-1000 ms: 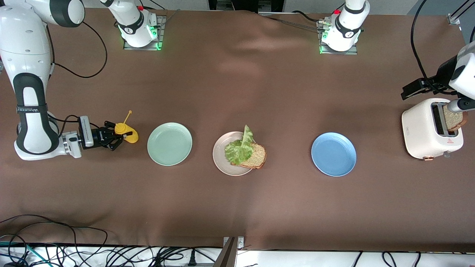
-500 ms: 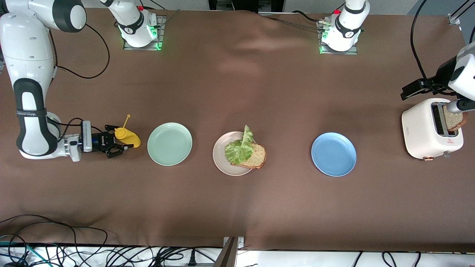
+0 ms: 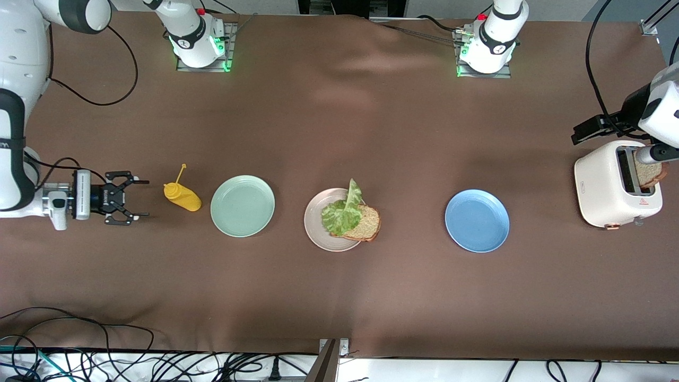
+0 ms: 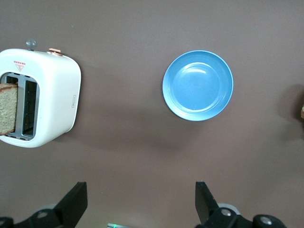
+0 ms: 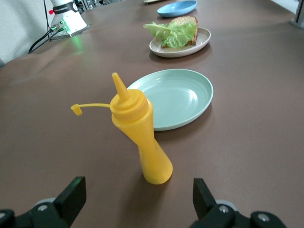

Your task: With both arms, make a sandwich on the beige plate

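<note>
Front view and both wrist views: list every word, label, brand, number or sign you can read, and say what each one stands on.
No text can be read in full.
Right arm: a black band carries white lettering, cut off at the view's edge, unreadable.
Toaster: a small red triangle sign with tiny red print under it, too small to read.
Toaster side: a small outlined badge, too small to read.
Right gripper: white print on its body, blurred.

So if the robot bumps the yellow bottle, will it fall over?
Probably. The bottle stands tall on a narrow base, so a nudge near its top would likely tip it. It looks like soft plastic, so it should not break. Once down, its round body might roll.
</note>
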`<state>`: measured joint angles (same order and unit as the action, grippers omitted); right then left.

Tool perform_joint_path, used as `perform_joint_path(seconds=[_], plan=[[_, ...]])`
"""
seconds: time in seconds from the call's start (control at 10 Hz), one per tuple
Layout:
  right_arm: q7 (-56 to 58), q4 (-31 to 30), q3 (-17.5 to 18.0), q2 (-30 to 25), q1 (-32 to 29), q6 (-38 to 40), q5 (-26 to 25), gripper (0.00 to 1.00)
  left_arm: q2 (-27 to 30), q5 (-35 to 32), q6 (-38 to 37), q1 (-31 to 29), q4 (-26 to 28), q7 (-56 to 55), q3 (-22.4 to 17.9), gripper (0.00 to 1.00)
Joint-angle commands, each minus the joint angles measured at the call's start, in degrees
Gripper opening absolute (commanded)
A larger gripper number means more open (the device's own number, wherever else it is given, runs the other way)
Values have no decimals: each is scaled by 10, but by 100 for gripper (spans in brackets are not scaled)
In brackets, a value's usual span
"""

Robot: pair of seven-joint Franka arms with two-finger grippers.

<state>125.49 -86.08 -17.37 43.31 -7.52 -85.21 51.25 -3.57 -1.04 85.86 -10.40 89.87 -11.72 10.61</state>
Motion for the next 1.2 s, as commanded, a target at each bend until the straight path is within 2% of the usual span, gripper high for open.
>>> perform_joint_path(seconds=[0.0, 0.4, 0.8, 1.1], plan=[[-143, -8, -3, -66, 6, -21, -71, 100, -2, -16, -7, -6, -2, 2, 4, 100], [-421, -8, -3, -153, 45, -60, -198, 100, -2, -17, -7, -18, 0, 3, 5, 100], [-685, -9, -3, -221, 100, -75, -328, 100, -4, -19, -3, -40, 0, 52, 4, 100], [-943, -10, 0, -272, 156, -67, -442, 100, -11, -18, 10, -84, 4, 117, 4, 100]])
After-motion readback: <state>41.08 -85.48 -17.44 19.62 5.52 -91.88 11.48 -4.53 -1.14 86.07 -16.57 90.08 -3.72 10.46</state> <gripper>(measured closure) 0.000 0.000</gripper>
